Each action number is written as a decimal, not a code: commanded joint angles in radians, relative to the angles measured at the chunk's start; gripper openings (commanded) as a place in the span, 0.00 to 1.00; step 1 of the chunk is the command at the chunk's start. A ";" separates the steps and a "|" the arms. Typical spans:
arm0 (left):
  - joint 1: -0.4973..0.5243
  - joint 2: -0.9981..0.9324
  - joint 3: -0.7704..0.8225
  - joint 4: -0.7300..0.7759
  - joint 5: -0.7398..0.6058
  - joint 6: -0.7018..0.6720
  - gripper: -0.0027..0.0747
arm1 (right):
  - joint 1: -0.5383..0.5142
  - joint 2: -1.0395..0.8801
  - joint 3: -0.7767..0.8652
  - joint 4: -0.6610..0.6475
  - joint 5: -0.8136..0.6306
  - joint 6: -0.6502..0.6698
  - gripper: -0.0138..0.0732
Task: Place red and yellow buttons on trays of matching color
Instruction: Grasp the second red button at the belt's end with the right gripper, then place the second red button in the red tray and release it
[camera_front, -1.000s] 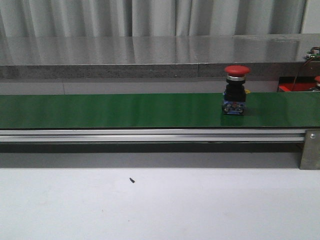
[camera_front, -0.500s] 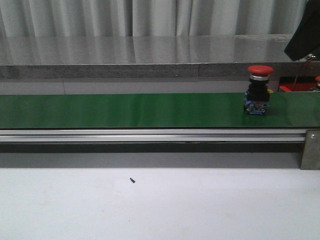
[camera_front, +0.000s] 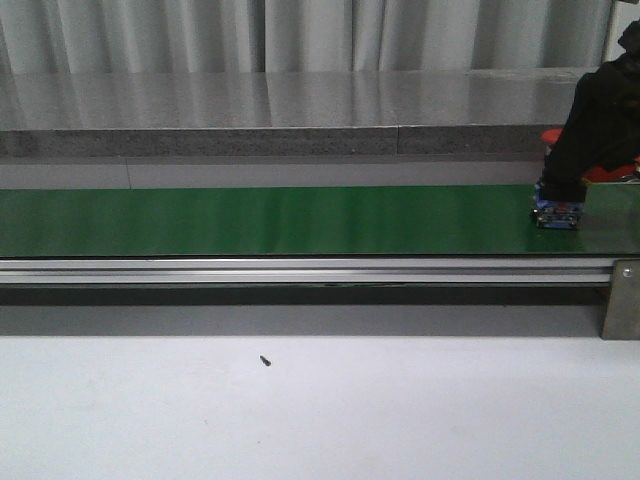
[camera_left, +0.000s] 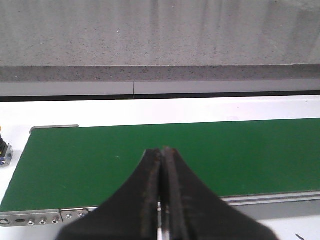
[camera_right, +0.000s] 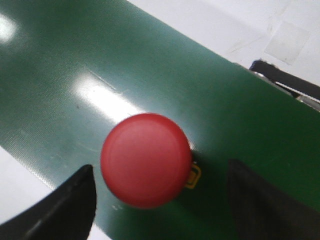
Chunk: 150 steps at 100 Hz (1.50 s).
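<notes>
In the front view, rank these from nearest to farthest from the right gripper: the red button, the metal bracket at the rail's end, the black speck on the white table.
1. red button: directly under the right gripper, on the belt's right end.
2. metal bracket: lower right, below the belt.
3. black speck: left of centre on the table.

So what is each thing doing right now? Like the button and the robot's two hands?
red button: upright on the green belt, not gripped.
right gripper: open, fingers on either side of the button, not touching it.
left gripper: shut, holding nothing, above the belt.
green belt: bare except for the button near its right end.
</notes>
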 joint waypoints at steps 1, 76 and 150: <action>-0.008 0.003 -0.030 -0.033 -0.057 -0.001 0.01 | 0.003 -0.024 -0.028 0.039 -0.038 -0.014 0.78; -0.008 0.003 -0.030 -0.033 -0.057 -0.001 0.01 | -0.012 -0.012 -0.197 0.011 0.014 0.016 0.25; -0.008 0.003 -0.030 -0.033 -0.057 -0.001 0.01 | -0.354 0.231 -0.527 -0.035 -0.093 0.023 0.25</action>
